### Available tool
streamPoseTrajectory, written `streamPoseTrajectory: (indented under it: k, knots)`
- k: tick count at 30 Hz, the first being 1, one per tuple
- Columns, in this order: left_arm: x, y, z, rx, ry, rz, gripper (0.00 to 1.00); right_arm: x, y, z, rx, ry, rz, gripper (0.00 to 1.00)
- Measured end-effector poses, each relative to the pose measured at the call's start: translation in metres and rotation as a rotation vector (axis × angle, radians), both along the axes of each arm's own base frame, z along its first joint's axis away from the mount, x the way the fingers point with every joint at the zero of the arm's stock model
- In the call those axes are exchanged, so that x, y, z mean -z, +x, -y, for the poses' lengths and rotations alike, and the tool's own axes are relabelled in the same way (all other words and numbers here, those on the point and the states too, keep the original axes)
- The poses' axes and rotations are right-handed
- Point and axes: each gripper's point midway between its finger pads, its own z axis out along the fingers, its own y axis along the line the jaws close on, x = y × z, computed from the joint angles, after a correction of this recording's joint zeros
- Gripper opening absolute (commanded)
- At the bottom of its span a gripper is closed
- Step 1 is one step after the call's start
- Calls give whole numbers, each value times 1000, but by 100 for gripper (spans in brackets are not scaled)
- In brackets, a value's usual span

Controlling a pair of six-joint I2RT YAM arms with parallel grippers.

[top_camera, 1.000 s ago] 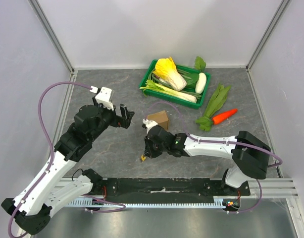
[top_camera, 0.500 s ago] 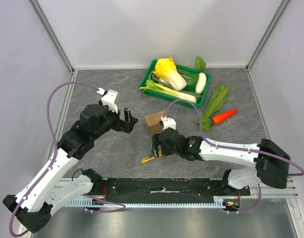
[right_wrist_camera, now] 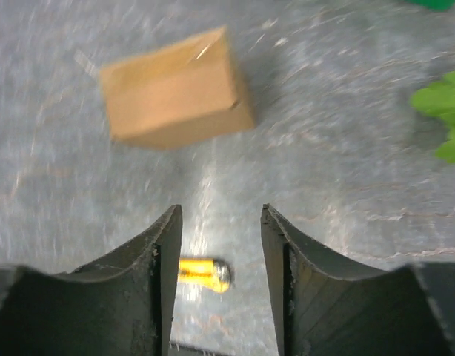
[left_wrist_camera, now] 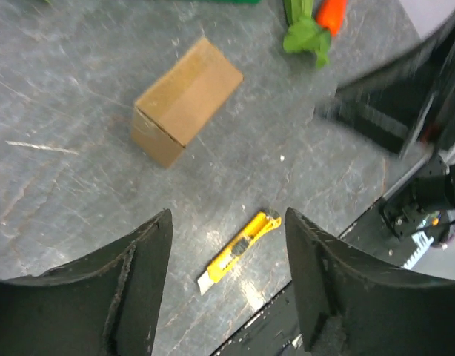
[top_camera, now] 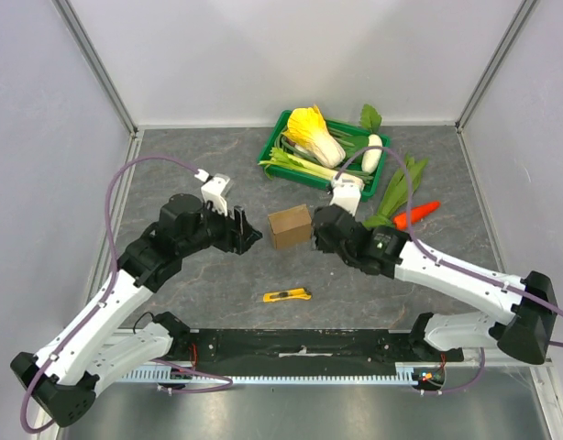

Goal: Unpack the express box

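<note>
A: Start big. What's the layout?

B: A grey stone-patterned tabletop [top_camera: 217,284], with a green plastic crate of vegetables [top_camera: 271,139] at the far side, out of the way of the work. The two white-and-black arms reach inward from either side.

A: Toward what?

B: The express box [top_camera: 290,226], a small plain brown cardboard mailer. It sits flat on the tabletop between them, lid closed as far as I can see. It stands apart from the crate, so either arm can get at it.

A: And the grippers?

B: The left gripper [left_wrist_camera: 227,215] is spread wide and carries nothing. It hovers near the box's left side, angled at it. The right gripper [right_wrist_camera: 220,211] has its fingers parted too, also empty, near the box's right side.

A: Why flank it?

B: My guess is that one steadies the box while the other works the seal.

A: With what?

B: Probably the small yellow utility knife [top_camera: 287,295]. It lies loose on the tabletop nearer the arm bases, and neither gripper is touching it.
</note>
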Motion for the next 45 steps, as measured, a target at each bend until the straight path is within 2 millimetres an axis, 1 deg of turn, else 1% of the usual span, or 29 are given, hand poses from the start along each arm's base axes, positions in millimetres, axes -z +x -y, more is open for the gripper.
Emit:
streamPoseTrajectory:
  k: [1,4,5,6,7,8,9,11,13,14,17,19,21,22,23,24,26,27,30,34,38,43,45]
  knots:
    - [7,-2,3,16,-4,-23,56,-2,11,9,44,-6,2,48]
    - [40,-10,15,68,-11,-120,48,-9,48,32,158,-21,8,40]
    - [53,-13,19,89,-12,-155,47,-11,61,36,183,-31,13,37]
    - [67,-16,22,106,-13,-198,46,-13,73,39,202,-40,17,31]
    - [78,-19,25,117,-15,-229,44,-12,83,40,208,-52,13,29]
    - [91,-22,28,129,-16,-269,43,-13,95,39,206,-68,9,21]
    - [103,-24,31,134,-19,-306,42,-13,108,34,194,-76,7,17]
    - [119,-25,37,145,-34,-356,40,-7,132,23,163,-90,-3,9]
    - [128,-22,44,148,-49,-379,39,5,156,10,122,-102,-24,7]
    - [129,-18,47,152,-58,-376,39,13,168,2,94,-106,-39,5]
    - [132,-6,57,159,-76,-355,38,40,191,-15,35,-123,-81,3]
    - [139,2,62,157,-76,-352,35,59,198,-24,-5,-133,-115,3]
    - [149,8,66,151,-64,-369,29,75,199,-32,-45,-138,-148,3]
    - [157,13,67,140,-51,-385,29,80,198,-35,-60,-139,-160,3]
    - [160,14,68,134,-45,-393,29,84,197,-36,-75,-142,-172,3]
    - [164,17,68,120,-33,-405,28,87,196,-38,-89,-140,-181,3]
    - [170,30,67,69,1,-418,28,88,192,-41,-114,-136,-195,3]
    - [171,38,67,45,15,-414,27,88,191,-42,-124,-133,-199,2]
    - [168,53,65,-10,42,-398,27,90,185,-42,-145,-131,-210,2]
    - [165,69,61,-67,63,-381,25,95,166,-36,-170,-125,-250,3]
    - [166,89,60,-110,83,-394,22,94,142,-27,-197,-109,-288,3]
    - [172,115,43,-182,80,-412,20,87,113,-21,-231,-63,-309,3]
    - [175,120,36,-207,72,-426,19,87,107,-22,-236,-44,-306,3]
